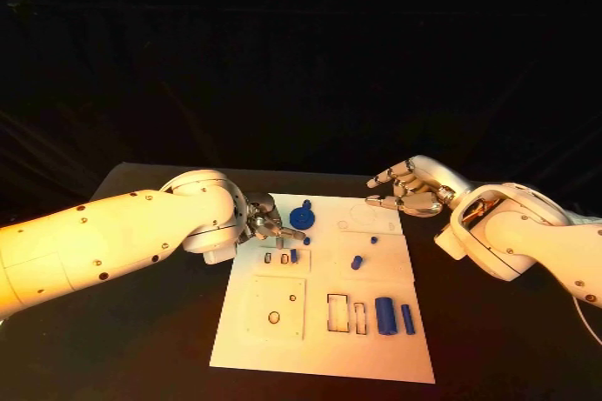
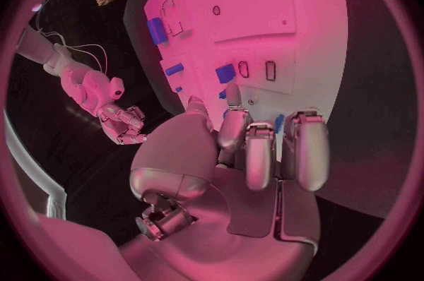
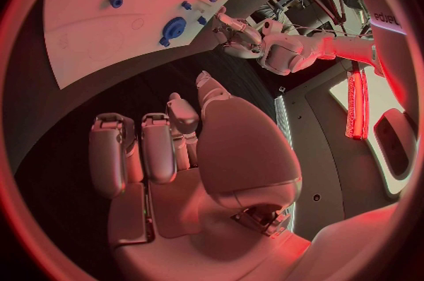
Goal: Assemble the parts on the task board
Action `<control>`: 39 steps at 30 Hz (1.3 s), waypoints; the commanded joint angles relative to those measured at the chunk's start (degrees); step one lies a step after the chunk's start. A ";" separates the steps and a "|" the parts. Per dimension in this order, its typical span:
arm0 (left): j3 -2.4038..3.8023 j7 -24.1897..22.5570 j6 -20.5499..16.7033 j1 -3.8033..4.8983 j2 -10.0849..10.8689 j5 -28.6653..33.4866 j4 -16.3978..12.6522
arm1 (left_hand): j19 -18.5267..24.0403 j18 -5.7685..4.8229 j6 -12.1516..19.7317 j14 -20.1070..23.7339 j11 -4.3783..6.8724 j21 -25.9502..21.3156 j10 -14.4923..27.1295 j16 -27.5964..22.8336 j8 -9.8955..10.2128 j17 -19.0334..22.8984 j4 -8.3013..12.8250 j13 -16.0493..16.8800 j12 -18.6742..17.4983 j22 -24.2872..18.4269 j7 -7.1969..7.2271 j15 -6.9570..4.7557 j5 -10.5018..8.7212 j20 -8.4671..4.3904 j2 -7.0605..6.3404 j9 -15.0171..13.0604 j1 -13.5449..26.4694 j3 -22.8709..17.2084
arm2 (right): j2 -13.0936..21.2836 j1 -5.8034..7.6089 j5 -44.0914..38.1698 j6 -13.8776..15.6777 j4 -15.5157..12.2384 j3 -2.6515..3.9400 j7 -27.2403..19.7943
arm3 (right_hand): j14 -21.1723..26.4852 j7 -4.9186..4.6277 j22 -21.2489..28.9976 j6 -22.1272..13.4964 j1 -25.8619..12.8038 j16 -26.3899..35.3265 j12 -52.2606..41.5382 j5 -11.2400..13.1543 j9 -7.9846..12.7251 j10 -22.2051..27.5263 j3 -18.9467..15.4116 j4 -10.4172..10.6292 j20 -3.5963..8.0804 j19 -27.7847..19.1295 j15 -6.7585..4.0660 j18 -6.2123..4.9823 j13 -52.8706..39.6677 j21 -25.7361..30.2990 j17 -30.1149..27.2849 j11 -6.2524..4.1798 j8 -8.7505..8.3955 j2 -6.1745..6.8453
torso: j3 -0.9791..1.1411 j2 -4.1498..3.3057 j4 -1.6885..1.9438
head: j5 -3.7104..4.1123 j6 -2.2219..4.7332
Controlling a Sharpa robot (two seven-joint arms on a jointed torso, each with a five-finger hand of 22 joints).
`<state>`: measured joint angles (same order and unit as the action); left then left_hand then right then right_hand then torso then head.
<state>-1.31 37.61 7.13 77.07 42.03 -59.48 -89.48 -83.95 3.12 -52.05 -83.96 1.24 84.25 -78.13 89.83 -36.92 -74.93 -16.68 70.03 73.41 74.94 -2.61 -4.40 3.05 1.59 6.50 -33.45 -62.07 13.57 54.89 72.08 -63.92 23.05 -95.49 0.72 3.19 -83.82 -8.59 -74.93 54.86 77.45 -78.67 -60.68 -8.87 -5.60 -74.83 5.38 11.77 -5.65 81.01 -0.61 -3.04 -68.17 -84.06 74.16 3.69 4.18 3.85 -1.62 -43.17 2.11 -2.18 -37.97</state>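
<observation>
Left silver many-fingered hand [image 1: 266, 224] at the left edge of the white rectangular task board [image 1: 320, 349], over the upper-left slots; fingers [image 2: 261, 154] curled in together. Holding a part or not: cannot tell, fingertips block the contact.
Right silver many-fingered hand [image 1: 408, 188] hovering off the board's upper-right corner over the black surface [image 1: 138, 331]; fingers [image 3: 159, 150] loosely bent, spaced, nothing in them.
Parts on board: blue round gear-like disc [image 1: 303, 217] just beside the left hand; small blue short peg [image 1: 357, 262] mid-board; tiny blue stud [image 1: 374, 240] above it; two blue upright bars [image 1: 385, 315] lower right, beside empty dark-outlined rectangular slots [image 1: 338, 312].

Step in hand, judged: reaching to pick up a small blue piece near the upper-left slots. To do well: align the fingers with the piece before closing; come straight down, not sideways; avoid nudging the disc next door; keep the right hand off until needed.

Hard to make out: slot contents under the left fingertips; depth of seating of the small blue piece [image 2: 225, 73] near the slots; faint round recesses at the board's upper right.
</observation>
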 commanded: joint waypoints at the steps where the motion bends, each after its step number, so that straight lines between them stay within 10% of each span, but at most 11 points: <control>1: -0.05 6.90 2.02 0.17 -1.13 -3.39 0.99 | -2.84 -1.11 0.59 -6.04 0.16 0.37 -0.18 0.17 -0.37 -15.07 -0.03 0.06 0.29 5.27 -0.03 -0.51 -0.37 -0.36 0.08 -0.37 0.93 0.61 | -0.08 0.00 -0.99 0.11 0.13 0.01 0.92 | -2.73 -0.03 -0.25 0.34 0.65 0.27 -0.07 -0.31 -0.06 -0.34 -0.29 -0.02 0.06 -0.31 -0.13 -0.25 0.07 0.23 -0.17 -0.14 0.27 0.09 | -0.03 -0.05 -0.06 | -0.18 0.04; 19: -0.58 9.12 7.60 0.06 -5.95 -3.77 4.79 | -2.80 -1.10 1.02 -6.04 0.18 0.34 -0.11 0.17 -0.58 -15.07 0.14 0.03 0.24 5.24 -0.03 -0.55 -0.36 -0.42 0.38 -0.86 0.91 1.15 | -0.21 0.00 -1.18 0.03 0.44 0.01 1.18 | -2.73 -0.01 -0.17 0.37 0.71 0.29 -0.05 -0.44 -0.08 -0.34 -0.35 -0.06 0.08 -0.35 -0.15 -0.27 0.09 0.26 -0.18 -0.15 0.27 0.11 | -0.09 -0.10 -0.05 | -0.29 -0.73; 39: -0.66 9.57 10.06 0.01 -6.48 -3.74 5.66 | -2.82 -1.13 1.60 -6.04 0.16 0.42 -0.16 0.17 -1.23 -15.07 0.82 0.25 0.38 5.45 -0.03 -0.51 -0.30 -0.38 1.23 -2.20 -1.72 1.10 | -0.24 -0.03 -1.84 -0.03 0.58 -0.02 1.34 | -2.72 0.00 -0.17 0.40 0.77 0.33 0.01 -0.59 -0.09 -0.31 -0.39 -0.09 0.09 -0.35 -0.16 -0.27 0.15 0.27 -0.22 -0.17 0.27 0.09 | -0.06 -0.01 -0.02 | -0.46 -1.17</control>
<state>-1.97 39.95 15.10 77.06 35.71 -62.95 -83.83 -84.03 3.12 -50.84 -83.96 1.23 84.48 -78.12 89.83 -38.02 -74.91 -16.12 70.23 73.41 74.92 -2.62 -4.40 3.05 1.51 7.69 -35.60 -63.36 14.71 54.71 72.06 -64.78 23.11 -94.90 0.70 4.40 -83.82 -8.59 -74.91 54.86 77.67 -78.67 -60.67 -9.10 -5.63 -74.83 5.39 11.77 -5.65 81.02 -0.62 -3.04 -68.08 -84.06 74.03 3.69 4.18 4.07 -1.66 -43.17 2.11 -2.60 -39.12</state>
